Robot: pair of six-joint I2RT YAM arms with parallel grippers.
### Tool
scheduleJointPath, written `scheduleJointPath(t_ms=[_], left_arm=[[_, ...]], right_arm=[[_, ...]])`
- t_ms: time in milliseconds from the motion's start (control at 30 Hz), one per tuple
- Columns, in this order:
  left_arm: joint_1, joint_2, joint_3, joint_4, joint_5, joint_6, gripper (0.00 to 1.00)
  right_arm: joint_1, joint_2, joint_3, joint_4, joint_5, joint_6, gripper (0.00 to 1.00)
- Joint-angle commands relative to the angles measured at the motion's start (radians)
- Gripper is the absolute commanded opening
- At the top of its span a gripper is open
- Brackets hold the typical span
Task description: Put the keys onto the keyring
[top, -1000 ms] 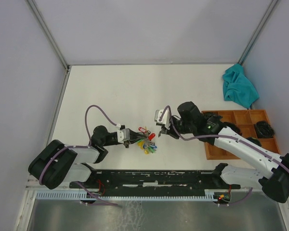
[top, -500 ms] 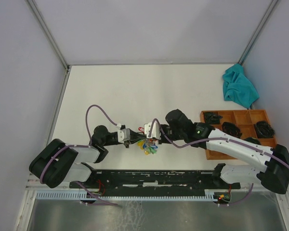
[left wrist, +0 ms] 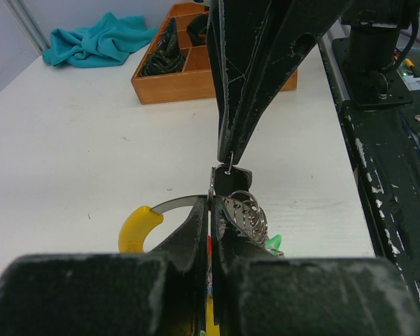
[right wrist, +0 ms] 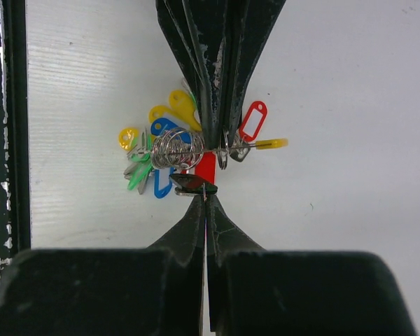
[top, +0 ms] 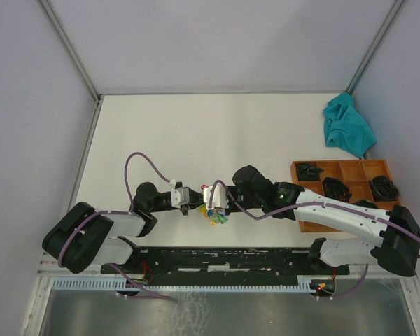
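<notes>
My left gripper (top: 196, 199) is shut on the keyring (left wrist: 169, 204), a silvery ring with a yellow sleeve. It holds it well above the table (top: 196, 133), and the bunch of red, yellow, green and blue tags (right wrist: 161, 150) hangs under it. My right gripper (right wrist: 205, 199) is shut on the small split ring of a dark key (right wrist: 189, 183). It holds that key right against the keyring beside the left fingertips (right wrist: 211, 126). In the left wrist view the right gripper (left wrist: 229, 157) comes down from above onto the ring. I cannot pick out a loose green-headed key apart from the bunch.
A wooden compartment tray (top: 336, 163) with dark items stands at the right, under the right forearm. A teal cloth (top: 348, 129) lies behind it by the right wall. A black rail (top: 231, 255) runs along the near edge.
My right gripper has moved left with the dark key, from a short gap away to right up against the keyring. The left gripper has held still with the keyring.
</notes>
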Motion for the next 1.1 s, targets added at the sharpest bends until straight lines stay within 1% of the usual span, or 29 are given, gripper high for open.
scheduleJointPath(t_ms=[0, 200, 700, 1067], left_arm=[[-0.005, -0.012, 0.034, 0.064, 0.027, -0.043, 0.03], [-0.007, -0.018, 0.033, 0.064, 0.028, -0.046, 0.03], [-0.007, -0.025, 0.031, 0.061, 0.013, -0.047, 0.03], [-0.007, -0.022, 0.034, 0.061, 0.026, -0.051, 0.03]], right_arm=[[0.023, -0.001, 0.018, 0.080, 0.043, -0.014, 0.01], [0.029, -0.008, 0.003, 0.110, 0.053, -0.010, 0.01], [0.036, -0.004, 0.011, 0.070, 0.087, -0.011, 0.01], [0.038, -0.001, 0.015, 0.087, 0.065, 0.000, 0.01]])
